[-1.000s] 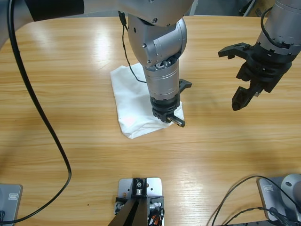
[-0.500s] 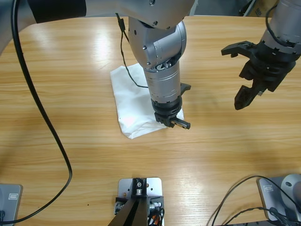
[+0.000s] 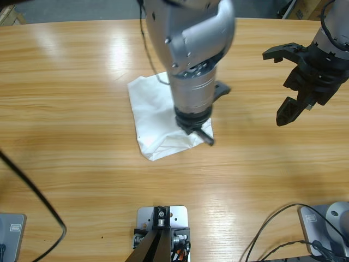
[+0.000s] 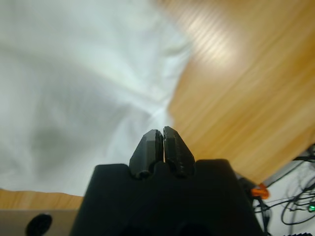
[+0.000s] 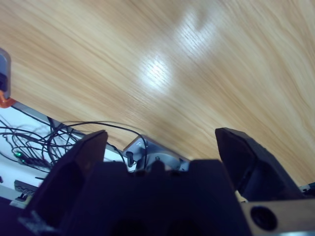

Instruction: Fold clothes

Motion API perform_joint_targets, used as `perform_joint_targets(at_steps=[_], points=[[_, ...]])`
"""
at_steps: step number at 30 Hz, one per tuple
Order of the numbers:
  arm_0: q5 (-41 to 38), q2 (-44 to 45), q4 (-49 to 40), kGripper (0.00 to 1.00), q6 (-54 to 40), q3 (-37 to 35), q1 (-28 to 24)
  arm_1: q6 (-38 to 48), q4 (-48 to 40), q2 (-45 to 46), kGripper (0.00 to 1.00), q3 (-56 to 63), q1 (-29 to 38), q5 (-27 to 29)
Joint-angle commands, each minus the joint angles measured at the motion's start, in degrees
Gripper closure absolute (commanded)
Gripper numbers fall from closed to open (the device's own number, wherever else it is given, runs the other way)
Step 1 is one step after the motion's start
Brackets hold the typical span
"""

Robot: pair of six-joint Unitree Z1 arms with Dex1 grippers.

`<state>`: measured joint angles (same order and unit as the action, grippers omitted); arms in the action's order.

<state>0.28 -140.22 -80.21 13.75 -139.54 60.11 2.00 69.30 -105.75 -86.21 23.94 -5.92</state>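
Left hand (image 3: 204, 135) lifted off T-shirt (image 3: 152, 117) edge.

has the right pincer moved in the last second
Yes. In the high view the right pincer has drifted slightly toward the table's right end and far edge, away from the folded white T-shirt, which stayed put.

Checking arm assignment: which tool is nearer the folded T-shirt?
Left. The left tool is over the T-shirt at its near right corner, jaws shut. The right tool hangs open above bare table, well off to the shirt's right.
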Motion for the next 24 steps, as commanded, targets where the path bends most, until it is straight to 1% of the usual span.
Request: perform_joint_targets(at_steps=[1, 3, 6, 8, 11, 13, 16, 18, 19, 21, 23, 24], points=[[1.8, -4.2, -10.9, 1.0, 0.2, -16.5, 0.6, -0.8, -0.2, -0.5, 0.115, 2.1, -0.7, -1.1], [2.1, -7.5, -14.4, 1.0, 0.3, -16.4, -1.6, -0.8, -0.1, -0.1, 0.115, 2.3, -0.7, -1.1], [2.0, -9.6, -14.8, 1.0, 1.0, -14.7, -4.1, -0.8, -0.2, 0.5, 0.115, 2.9, -0.7, -1.1], [1.3, -9.2, -14.8, 1.0, 1.7, -14.3, -5.6, -0.8, -0.2, 0.7, 0.115, 3.1, -0.7, -1.1], [1.2, -8.8, -14.7, 1.0, 2.4, -13.9, -5.9, -0.8, -0.3, 0.9, 0.113, 3.4, -0.8, -1.1], [1.2, -7.9, -14.7, 1.0, 3.0, -12.3, -5.9, -0.8, -0.5, 0.9, 0.114, 3.5, -0.8, -1.1], [1.2, -4.5, -13.4, 1.0, 3.0, -5.9, -5.9, -0.8, -0.8, 0.8, 0.113, 3.9, -0.9, -1.2], [1.2, -0.5, -8.4, 1.0, 2.9, 2.7, -5.8, -0.8, -0.9, 0.6, 0.114, 3.8, -1.0, -1.3], [1.2, 2.7, -4.0, 1.0, 2.9, 9.1, -5.8, -0.8, -1.0, 0.6, 0.112, 3.9, -1.0, -1.4], [1.2, 6.4, 1.4, 1.0, 3.0, 17.3, -5.8, -0.8, -1.1, 0.6, 0.113, 3.9, -1.0, -1.5], [1.3, 7.9, 3.4, 1.0, 2.9, 20.3, -5.8, -0.8, -1.2, 0.5, 0.113, 3.9, -1.0, -1.6], [1.3, 8.2, 3.9, 1.0, 2.9, 20.6, -5.7, -0.9, -1.2, 0.5, 0.111, 3.9, -1.0, -1.6]])
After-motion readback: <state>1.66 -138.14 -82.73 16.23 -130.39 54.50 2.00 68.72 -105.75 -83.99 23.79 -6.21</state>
